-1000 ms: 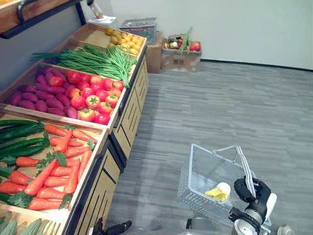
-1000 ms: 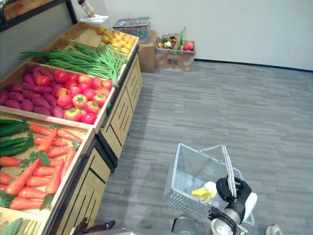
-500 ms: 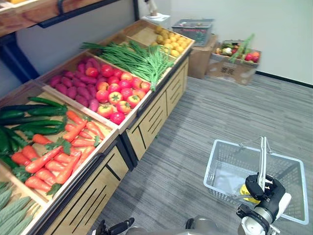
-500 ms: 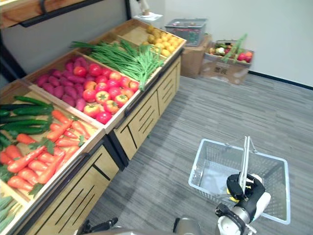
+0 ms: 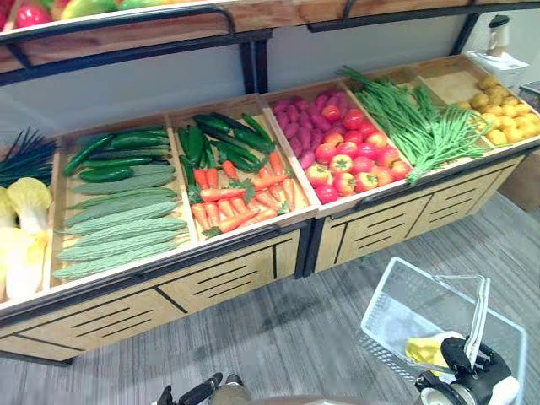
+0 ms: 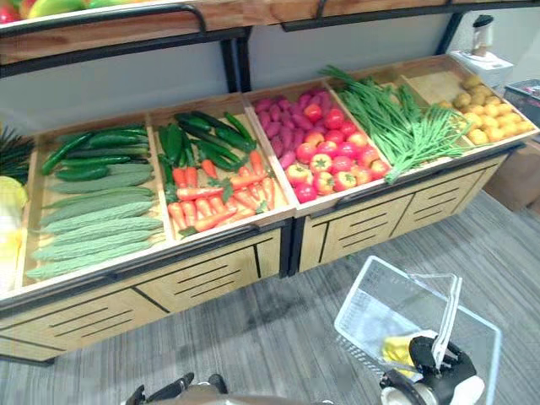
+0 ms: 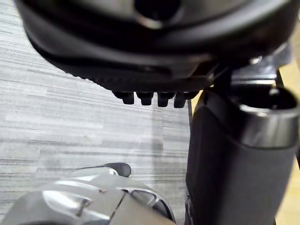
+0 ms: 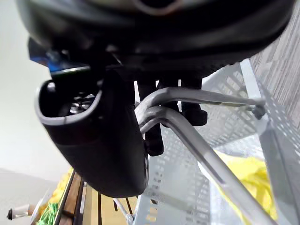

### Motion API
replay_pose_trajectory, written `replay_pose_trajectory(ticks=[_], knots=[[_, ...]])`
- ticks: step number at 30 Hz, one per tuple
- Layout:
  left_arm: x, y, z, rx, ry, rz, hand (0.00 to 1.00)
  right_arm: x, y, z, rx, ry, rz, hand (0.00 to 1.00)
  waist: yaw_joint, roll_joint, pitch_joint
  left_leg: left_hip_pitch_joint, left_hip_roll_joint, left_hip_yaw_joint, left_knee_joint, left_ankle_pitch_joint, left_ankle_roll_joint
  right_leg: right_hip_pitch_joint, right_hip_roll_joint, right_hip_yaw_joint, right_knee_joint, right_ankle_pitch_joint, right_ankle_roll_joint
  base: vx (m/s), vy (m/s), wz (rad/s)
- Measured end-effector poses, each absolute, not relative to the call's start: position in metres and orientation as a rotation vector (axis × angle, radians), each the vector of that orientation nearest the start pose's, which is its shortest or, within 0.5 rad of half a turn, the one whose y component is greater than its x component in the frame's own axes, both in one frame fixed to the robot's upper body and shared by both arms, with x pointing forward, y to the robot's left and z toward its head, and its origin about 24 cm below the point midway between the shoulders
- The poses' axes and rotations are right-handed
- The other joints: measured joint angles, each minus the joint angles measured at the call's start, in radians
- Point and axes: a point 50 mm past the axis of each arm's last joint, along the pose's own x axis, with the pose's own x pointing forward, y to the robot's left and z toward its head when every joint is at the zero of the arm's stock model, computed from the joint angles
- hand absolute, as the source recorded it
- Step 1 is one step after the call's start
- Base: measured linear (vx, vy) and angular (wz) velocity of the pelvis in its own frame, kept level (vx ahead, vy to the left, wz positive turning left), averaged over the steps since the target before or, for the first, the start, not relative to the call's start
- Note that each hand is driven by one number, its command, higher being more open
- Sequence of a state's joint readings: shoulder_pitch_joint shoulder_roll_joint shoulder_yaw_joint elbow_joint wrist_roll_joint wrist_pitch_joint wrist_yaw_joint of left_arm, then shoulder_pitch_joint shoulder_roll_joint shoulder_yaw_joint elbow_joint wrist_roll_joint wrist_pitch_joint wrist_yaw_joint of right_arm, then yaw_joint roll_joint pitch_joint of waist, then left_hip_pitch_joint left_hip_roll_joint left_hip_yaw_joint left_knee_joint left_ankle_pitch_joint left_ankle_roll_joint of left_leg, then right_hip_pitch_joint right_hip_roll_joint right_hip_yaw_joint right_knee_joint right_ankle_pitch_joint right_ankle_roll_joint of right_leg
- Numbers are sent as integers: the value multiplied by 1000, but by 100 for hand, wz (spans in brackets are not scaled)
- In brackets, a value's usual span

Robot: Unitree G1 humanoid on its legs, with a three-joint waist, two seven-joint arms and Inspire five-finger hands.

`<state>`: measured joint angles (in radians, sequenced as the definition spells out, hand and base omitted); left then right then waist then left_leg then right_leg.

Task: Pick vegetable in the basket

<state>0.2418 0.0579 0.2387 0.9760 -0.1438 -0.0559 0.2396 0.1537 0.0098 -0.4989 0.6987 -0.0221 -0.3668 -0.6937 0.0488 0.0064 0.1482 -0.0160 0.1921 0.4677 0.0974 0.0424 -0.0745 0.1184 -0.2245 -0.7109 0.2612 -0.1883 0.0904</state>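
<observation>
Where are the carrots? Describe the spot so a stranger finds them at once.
Along the wall runs a long wooden produce stand. Its crate just left of the red tomatoes holds dark green cucumbers at the back and the carrots in front. They are the only orange, tapered pieces with leafy tops.

A produce stand [image 5: 236, 274] runs along the back wall, its bins holding, left to right, gourds [image 5: 118, 224], carrots [image 5: 236, 198], tomatoes [image 5: 354, 160] and long greens [image 5: 422, 126]. Off the floor before its right end hangs a basket [image 5: 401, 312] with a vegetable [image 5: 426, 348] inside, the right hand [image 5: 472, 375] curled round its handles [image 5: 479, 304].
</observation>
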Motion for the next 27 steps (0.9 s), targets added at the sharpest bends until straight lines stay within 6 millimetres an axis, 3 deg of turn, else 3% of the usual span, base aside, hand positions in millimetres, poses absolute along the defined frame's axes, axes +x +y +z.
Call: replay_pose_trajectory(ticks=[4,9,13,16,17,18,19,20,21,22,23,26,27], knots=[[28,221,-162,-40,1161,629,100,109,-269,-97,-121,513,-1172,0,0,8,-1,11,-23,11,-5,-5,6,1,0,27,-35,27,8,25,102,-15],[31,220,-162,-21,1141,589,100,101,-268,-103,-139,559,-1161,0,-2,8,-1,11,-45,-42,-6,-25,10,-4,-13,55,-37,38,15,45,58,-11],[34,218,-162,-4,1130,551,100,89,-273,-108,-149,598,-1191,0,-7,7,-1,-3,-89,-77,-7,-62,22,-20,-59,84,1,39,19,24,106,16],[35,217,-162,8,1131,521,100,86,-275,-108,-158,605,-1210,0,-12,6,1,1,-124,-112,-20,-76,33,-68,-121,152,134,39,18,33,177,34],[35,219,-162,16,1132,512,100,85,-276,-108,-160,608,-1210,0,-23,0,4,11,-141,-129,-31,-76,40,-116,-160,202,258,53,-8,35,138,38],[34,219,-162,18,1136,510,100,84,-277,-108,-165,614,-1211,0,-30,-2,6,21,-149,-144,-40,-78,45,-161,-179,257,355,86,-60,77,195,51],[32,220,-162,20,1143,514,100,81,-281,-107,-178,614,-1215,0,-41,-6,8,45,-151,-170,-57,-80,52,-214,-181,345,462,171,-75,78,132,47],[31,221,-161,21,1145,517,100,79,-282,-107,-182,620,-1218,0,-50,-7,12,56,-149,-188,-61,-80,61,-229,-173,384,500,194,-56,105,76,69],[32,224,-161,19,1145,527,100,74,-283,-108,-176,629,-1236,0,-59,-4,21,67,-140,-223,-58,-89,73,-239,-144,436,515,126,-17,92,-40,73],[35,228,-160,15,1134,539,100,71,-287,-107,-159,630,-1271,0,-59,-13,30,70,-126,-244,-52,-93,74,-255,-106,459,482,53,-8,89,-66,68],[38,228,-160,4,1126,549,100,69,-288,-107,-148,631,-1289,0,-57,-13,37,69,-116,-256,-47,-96,75,-262,-85,464,454,31,-4,98,-90,55],[40,225,-160,-47,1117,589,100,57,-293,-107,-117,628,-1354,0,-51,1,46,51,-41,-312,26,-140,35,-275,-10,504,246,22,4,145,-140,51],[41,226,-160,-60,1110,605,100,53,-292,-108,-100,629,-1376,0,-51,2,40,30,-11,-343,72,-168,9,-275,13,556,160,48,13,205,-242,55]])
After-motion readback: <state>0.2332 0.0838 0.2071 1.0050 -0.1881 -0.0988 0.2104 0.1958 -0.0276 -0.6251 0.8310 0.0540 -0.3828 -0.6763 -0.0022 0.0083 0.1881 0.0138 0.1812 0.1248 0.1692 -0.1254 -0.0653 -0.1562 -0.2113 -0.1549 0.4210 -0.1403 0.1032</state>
